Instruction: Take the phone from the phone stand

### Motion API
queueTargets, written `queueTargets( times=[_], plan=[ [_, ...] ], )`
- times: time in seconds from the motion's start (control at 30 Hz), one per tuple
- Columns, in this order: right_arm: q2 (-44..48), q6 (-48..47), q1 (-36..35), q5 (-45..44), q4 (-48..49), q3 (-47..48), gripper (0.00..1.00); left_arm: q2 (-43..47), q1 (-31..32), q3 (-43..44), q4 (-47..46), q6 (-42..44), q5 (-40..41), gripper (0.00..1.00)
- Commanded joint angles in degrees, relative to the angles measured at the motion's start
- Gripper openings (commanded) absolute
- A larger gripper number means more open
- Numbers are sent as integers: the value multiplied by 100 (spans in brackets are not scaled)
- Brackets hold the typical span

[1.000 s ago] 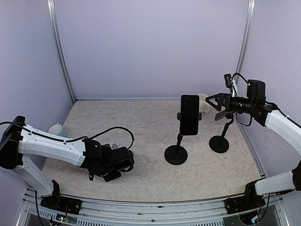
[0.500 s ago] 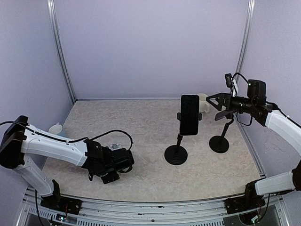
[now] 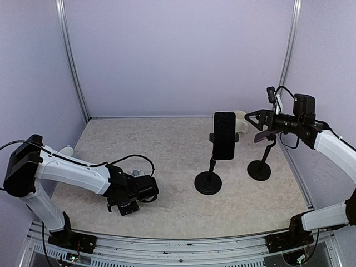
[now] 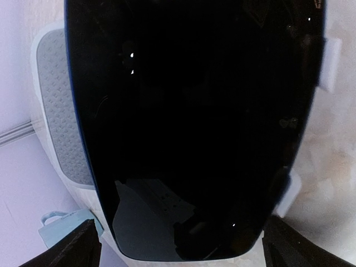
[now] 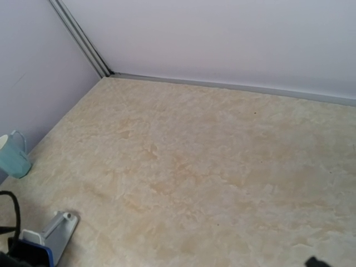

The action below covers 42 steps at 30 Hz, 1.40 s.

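A black phone [image 3: 224, 135] stands upright in a black phone stand [image 3: 208, 182] at mid-table. My left gripper [image 3: 132, 196] is low at the front left, close over a second dark, blue-edged phone [image 4: 189, 122] lying in a white and grey stand [image 4: 55, 111]. Its black fingertips [image 4: 83, 245] show at either side of that phone's near end, apart from it, so it is open. This phone and stand also show in the right wrist view [image 5: 53, 236]. My right gripper [image 3: 255, 120] is open and empty, in the air right of the upright phone.
A black stand [image 3: 260, 168] holding another, tilted phone stands below the right gripper. A teal cup [image 3: 65, 151] sits by the left wall and a white cup [image 3: 240, 119] behind the upright phone. The left arm's cable [image 3: 139, 158] loops over the table.
The left arm has shifted, and its gripper has settled slightly left and lower over the lying phone. The right arm and the upright phone have not moved.
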State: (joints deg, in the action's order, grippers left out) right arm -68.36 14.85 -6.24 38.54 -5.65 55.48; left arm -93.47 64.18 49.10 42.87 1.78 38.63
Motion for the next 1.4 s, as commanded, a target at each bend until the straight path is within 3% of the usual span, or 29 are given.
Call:
queueTargets(
  times=[0.0, 0.3, 0.93, 1.37],
  plan=[
    [-1, -20, 70, 35, 151, -72, 100, -226, -114, 125, -116, -34, 197, 98],
    [5, -49, 114, 36, 138, -86, 100, -770, -235, 362, -193, -161, 302, 87],
    [-29, -17, 127, 105, 143, -70, 100, -605, -587, 738, -434, -172, 220, 55],
    [-30, 34, 128, 195, 212, -86, 100, -45, -589, 795, 4, -420, 235, 47]
  ],
)
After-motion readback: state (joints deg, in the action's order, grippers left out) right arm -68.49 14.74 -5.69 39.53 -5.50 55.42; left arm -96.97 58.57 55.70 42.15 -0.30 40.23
